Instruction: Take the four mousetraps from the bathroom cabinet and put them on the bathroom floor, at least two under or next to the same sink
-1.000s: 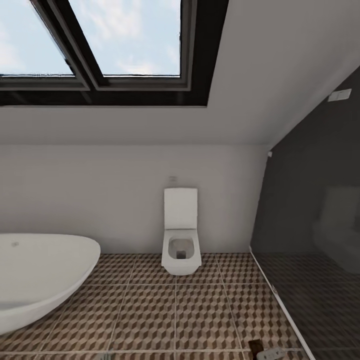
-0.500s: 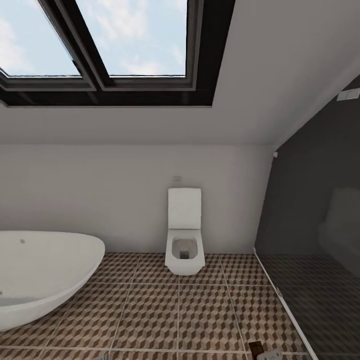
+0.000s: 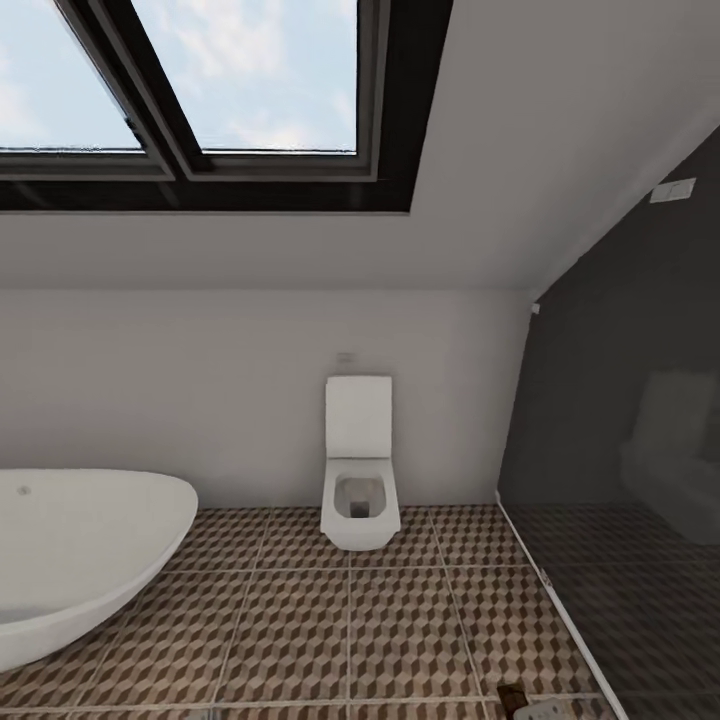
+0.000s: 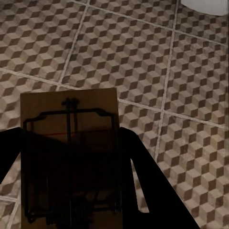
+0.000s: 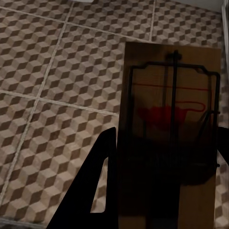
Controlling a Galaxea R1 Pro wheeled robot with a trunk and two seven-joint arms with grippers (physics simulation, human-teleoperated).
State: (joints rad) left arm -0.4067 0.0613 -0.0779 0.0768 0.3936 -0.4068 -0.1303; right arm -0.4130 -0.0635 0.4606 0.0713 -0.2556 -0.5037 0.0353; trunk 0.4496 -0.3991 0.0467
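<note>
Two mousetraps are in transit, one per arm. In the left wrist view, the left gripper (image 4: 71, 191) is clamped on the left-hand mousetrap (image 4: 69, 143), a tan board with dark wire, carried above the bathroom floor (image 4: 157, 62). In the right wrist view, the right gripper (image 5: 162, 191) is clamped on the right-hand mousetrap (image 5: 169, 119), whose red mark faces the camera. In the head view, a small part of a board with a pale fingertip beside it sits at the lower edge, over the tiles.

We face a white toilet (image 3: 360, 465) against the far wall, a curved white bathtub (image 3: 80, 550) to the left, a dark glass partition (image 3: 620, 450) to the right, and a skylight (image 3: 200, 80) overhead. We judge that we are in the carry phase, with two boards in hand and the placement site not yet reached.

Risks from here:
1. Confusing the bathtub or toilet with the basin would put the traps beside the wrong fixture.
2. Releasing from carry height could let a board bounce, flip, or slide away from the target.
3. Each board projects past its fingers; a base turn near the glass or the tub could knock it loose.
4. Setting boards beyond the partition may count as a different surface.

No brand, label or legible writing can be read in any view.
</note>
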